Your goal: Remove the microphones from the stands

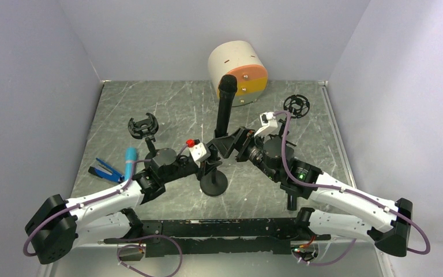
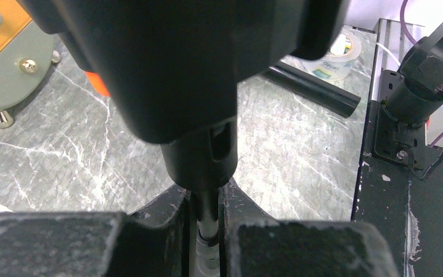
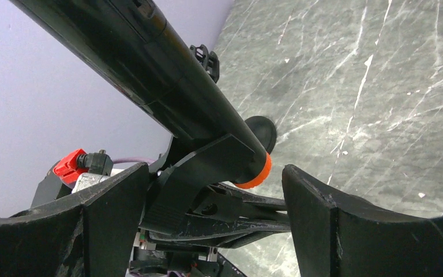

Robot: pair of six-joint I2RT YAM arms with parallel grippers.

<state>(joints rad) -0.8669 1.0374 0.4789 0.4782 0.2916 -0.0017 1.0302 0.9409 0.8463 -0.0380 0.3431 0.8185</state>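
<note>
While left gripper (image 2: 207, 234) pinches the stand (image 1: 213, 184) and right gripper (image 3: 213, 199) gapes wide, the microphone (image 1: 225, 109), likely stiff and slick, wants a lower-barrel grip.

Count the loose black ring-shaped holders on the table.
2. The left holder sits beyond the left arm; the right holder sits near the far right edge. More may be hidden.

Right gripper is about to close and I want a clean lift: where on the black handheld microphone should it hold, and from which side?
Grip the black handheld microphone on its straight round handle just above the black plastic clip, coming from the right, where the open right gripper waits. The handle's sides run parallel there, and the left gripper holds the black round-based stand.
</note>
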